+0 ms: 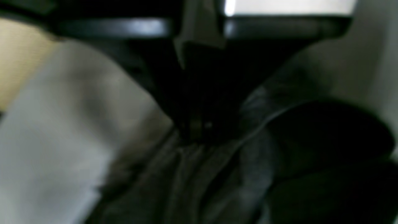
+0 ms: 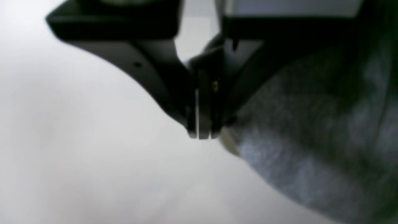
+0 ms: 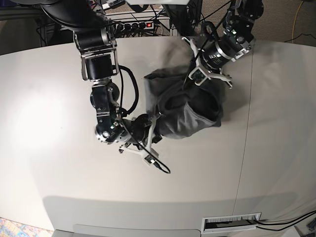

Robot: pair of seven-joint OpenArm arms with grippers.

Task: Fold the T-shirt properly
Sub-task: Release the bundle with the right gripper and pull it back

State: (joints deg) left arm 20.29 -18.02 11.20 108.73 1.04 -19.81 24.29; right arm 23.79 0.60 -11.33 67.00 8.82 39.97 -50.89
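The grey T-shirt [image 3: 187, 113] lies bunched in the middle of the white table [image 3: 59, 163], one part folded over itself. My left gripper [image 3: 191, 79] is at the shirt's far edge. In the left wrist view, the left gripper [image 1: 197, 132] is shut on a pinch of the T-shirt [image 1: 202, 174], and creases spread from its tips. My right gripper [image 3: 154, 122] is at the shirt's near left edge. In the right wrist view, the right gripper [image 2: 202, 135] has its jaws pressed together just above the table [image 2: 77, 140], with the T-shirt [image 2: 311, 140] against its right side; no cloth shows between them.
A power strip [image 3: 148, 23] and tangled cables lie beyond the table's far edge. A table seam [image 3: 245, 128] runs down the right side. A vent slot [image 3: 231, 222] sits by the front right edge. A loose cable [image 3: 159, 167] trails from the right arm.
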